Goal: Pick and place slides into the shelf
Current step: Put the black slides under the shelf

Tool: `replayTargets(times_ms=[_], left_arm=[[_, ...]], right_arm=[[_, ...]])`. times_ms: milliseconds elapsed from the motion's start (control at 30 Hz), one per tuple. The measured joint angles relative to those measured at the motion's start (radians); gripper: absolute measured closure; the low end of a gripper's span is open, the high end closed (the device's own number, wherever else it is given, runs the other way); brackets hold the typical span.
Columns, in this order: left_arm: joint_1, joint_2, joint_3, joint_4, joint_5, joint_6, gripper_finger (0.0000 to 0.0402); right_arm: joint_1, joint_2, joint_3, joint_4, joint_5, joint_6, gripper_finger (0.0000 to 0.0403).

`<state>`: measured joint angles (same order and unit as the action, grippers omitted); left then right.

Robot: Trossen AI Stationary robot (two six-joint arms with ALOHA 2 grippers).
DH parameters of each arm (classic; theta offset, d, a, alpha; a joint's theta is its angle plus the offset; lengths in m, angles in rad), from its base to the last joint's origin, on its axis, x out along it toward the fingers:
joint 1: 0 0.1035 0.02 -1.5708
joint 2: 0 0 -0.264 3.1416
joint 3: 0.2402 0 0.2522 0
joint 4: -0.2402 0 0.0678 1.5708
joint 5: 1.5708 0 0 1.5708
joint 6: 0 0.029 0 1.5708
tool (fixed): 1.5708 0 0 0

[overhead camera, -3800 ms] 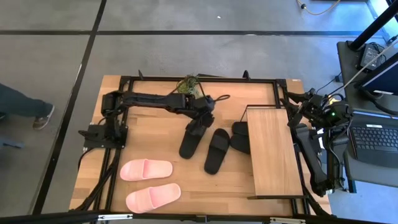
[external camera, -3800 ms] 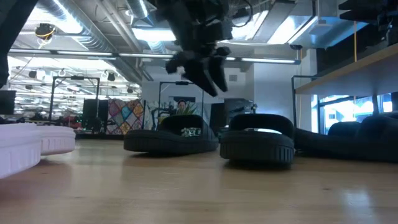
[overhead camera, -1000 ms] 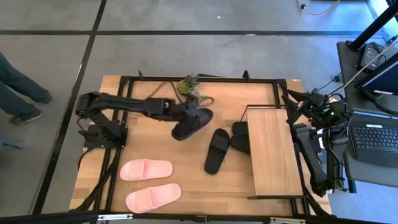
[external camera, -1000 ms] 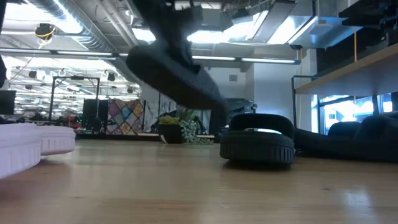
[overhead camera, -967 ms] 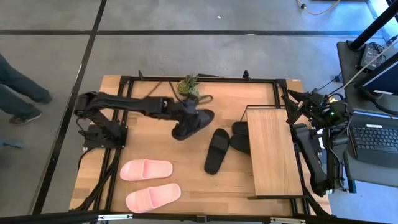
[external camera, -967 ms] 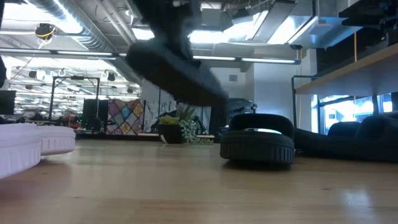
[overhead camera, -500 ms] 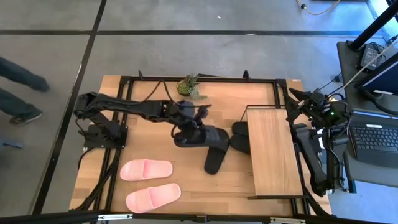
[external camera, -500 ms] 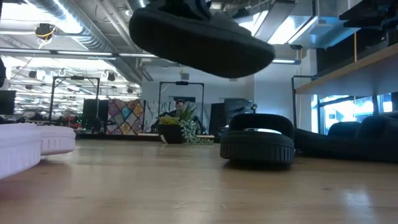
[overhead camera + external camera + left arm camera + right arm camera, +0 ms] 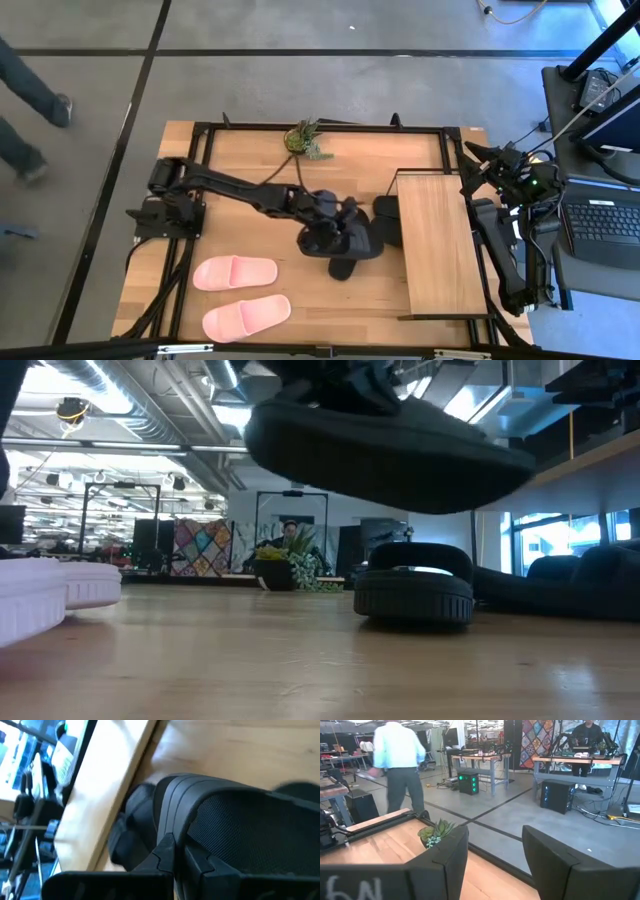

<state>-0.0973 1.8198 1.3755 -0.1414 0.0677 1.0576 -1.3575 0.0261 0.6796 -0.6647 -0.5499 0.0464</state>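
1. Carried clear of the tabletop (image 9: 250, 170) a second ago near the potted plant (image 9: 305, 139), the black slide (image 9: 352, 243) has since swung over toward the shelf (image 9: 435, 243) and now hangs in the air just beside it, above another black slide (image 9: 413, 596) lying on the wood.
2. Left gripper (image 9: 325, 236) is clamped tight on the carried slide; the left wrist view shows its dark fingers (image 9: 172, 857) pinched together on the strap edge, with the shelf's light board close ahead.
3. Right gripper (image 9: 492, 855) waits on the far side of the shelf from the slides, fingers apart and holding nothing.
4. Two more black slides (image 9: 385, 218) sit tucked against the shelf's edge, partly under its top board; the two pink slides (image 9: 240, 295) lie well apart from the shelf, toward the left arm's base.
5. Handling, as a judgement: the slide looks like light moulded foam, stiff enough to hold its shape when lifted by one point yet springy, so it should tolerate a firm pinch. Its matte surface looks grippy rather than slick.
6. Best hold seems to be the wide strap, which gives a raised band to close on; gripped there the sole can tilt, as the low view shows, so it may catch on the shelf's dark frame.
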Motion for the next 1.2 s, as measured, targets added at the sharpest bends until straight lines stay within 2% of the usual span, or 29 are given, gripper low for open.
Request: replayTargets(times_ms=[267,500,833,1200], left_arm=[[-0.01,0.179,0.18,-0.003,0.001,0.0,0.0398],[-0.01,0.26,0.227,-0.014,0.005,0.001,0.0399],[-0.021,0.272,0.23,-0.028,0.039,0.002,0.0398],[-0.022,0.274,0.23,-0.03,0.026,-0.008,0.0358]], right_arm=[[0.0,0.0,0.0,-0.002,0.0,-0.001,0.0215],[0.0,0.0,0.0,-0.003,0.0,-0.003,0.0215],[0.0,0.0,0.0,-0.003,0.0,-0.003,0.0215],[0.0,0.0,0.0,-0.005,0.0,-0.003,0.0215]])
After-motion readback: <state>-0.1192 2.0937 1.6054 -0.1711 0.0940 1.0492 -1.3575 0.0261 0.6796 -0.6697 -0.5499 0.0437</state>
